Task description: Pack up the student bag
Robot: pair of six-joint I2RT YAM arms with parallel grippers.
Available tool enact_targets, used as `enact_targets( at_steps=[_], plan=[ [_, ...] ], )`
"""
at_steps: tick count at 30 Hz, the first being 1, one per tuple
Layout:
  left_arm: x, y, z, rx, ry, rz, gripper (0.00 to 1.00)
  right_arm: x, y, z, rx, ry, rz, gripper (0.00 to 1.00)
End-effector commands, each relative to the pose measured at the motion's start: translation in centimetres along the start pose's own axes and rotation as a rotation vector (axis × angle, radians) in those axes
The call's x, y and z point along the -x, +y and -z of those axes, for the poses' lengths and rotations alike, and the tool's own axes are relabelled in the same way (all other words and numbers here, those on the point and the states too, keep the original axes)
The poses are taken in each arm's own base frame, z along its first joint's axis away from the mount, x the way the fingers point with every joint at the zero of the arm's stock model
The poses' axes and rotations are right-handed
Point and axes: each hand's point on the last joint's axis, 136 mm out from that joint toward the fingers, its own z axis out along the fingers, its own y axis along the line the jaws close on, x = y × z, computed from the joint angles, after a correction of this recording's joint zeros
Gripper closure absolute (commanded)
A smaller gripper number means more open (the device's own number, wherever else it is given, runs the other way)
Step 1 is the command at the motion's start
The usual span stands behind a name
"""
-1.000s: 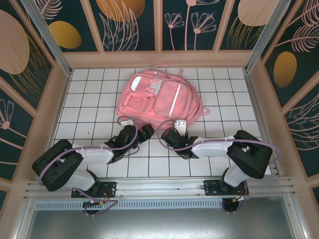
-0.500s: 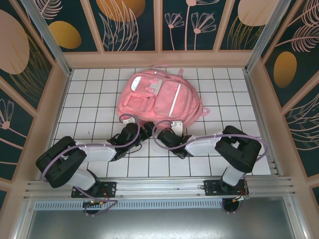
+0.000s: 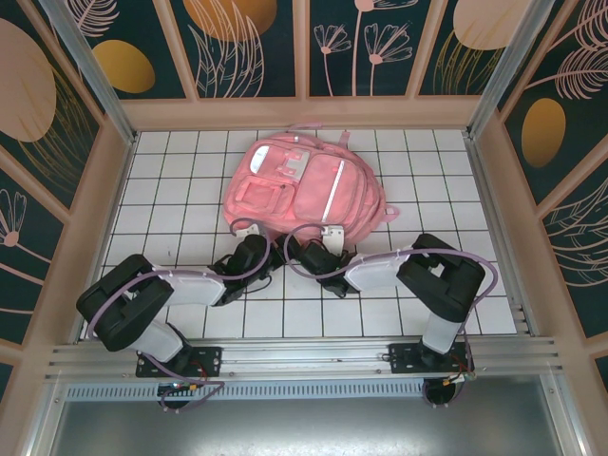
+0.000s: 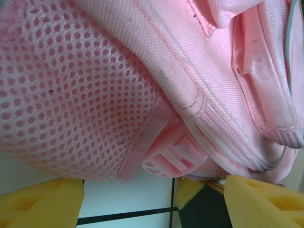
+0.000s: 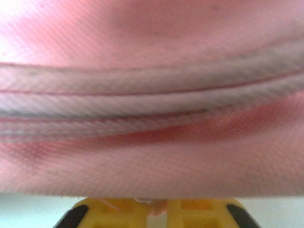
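As both crowd the bag (image 3: pixel 304 185) at lower centre, seemingly to open it, left tool (image 4: pixel 154 202) gapes empty; right tool (image 5: pixel 156 211) is clamped shut.

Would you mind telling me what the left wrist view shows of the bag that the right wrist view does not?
Left wrist view: the student bag's mesh side pocket, a stitched corner, the white tiled table beneath, and the left gripper with jaws wide apart. Right wrist view: a blurred close-up of a pale piped seam running across the bag, with the right gripper just below it, jaws shut. Both: pink woven fabric above yellow fingers.
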Motion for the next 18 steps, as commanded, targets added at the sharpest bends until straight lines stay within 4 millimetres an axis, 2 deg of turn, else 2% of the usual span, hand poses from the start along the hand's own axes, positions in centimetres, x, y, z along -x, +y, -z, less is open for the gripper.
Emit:
enact_targets(
  at_steps=[1, 5, 8, 11, 14, 18],
  plan=[
    [0.4, -1.2, -0.6, -0.027, -0.013, 0.018, 0.22, 0.8, -0.4, 0.2, -0.016, -0.027, -0.02, 1.0],
    [0.2, -0.9, -1.5, -0.01, -0.008, 0.02, 0.23, 0.8, -0.3, 0.9, 0.006, -0.03, -0.016, 1.0],
    [0.1, -0.6, -2.5, 0.011, -0.008, 0.028, 0.23, 0.7, 0.6, 1.6, 0.065, -0.025, -0.007, 1.0],
    [0.0, -0.3, -3.5, 0.028, -0.01, 0.037, 0.27, 0.6, 1.3, 2.1, 0.117, -0.01, -0.012, 1.0],
    [0.5, 0.1, -3.7, 0.05, -0.04, 0.049, 0.49, 0.5, 1.8, 2.6, 0.146, -0.003, -0.015, 1.0],
    [1.4, 1.8, -3.4, 0.15, -0.094, 0.035, 0.8, 0.4, 1.9, 3.2, 0.172, -0.001, -0.017, 1.0]
  ],
)
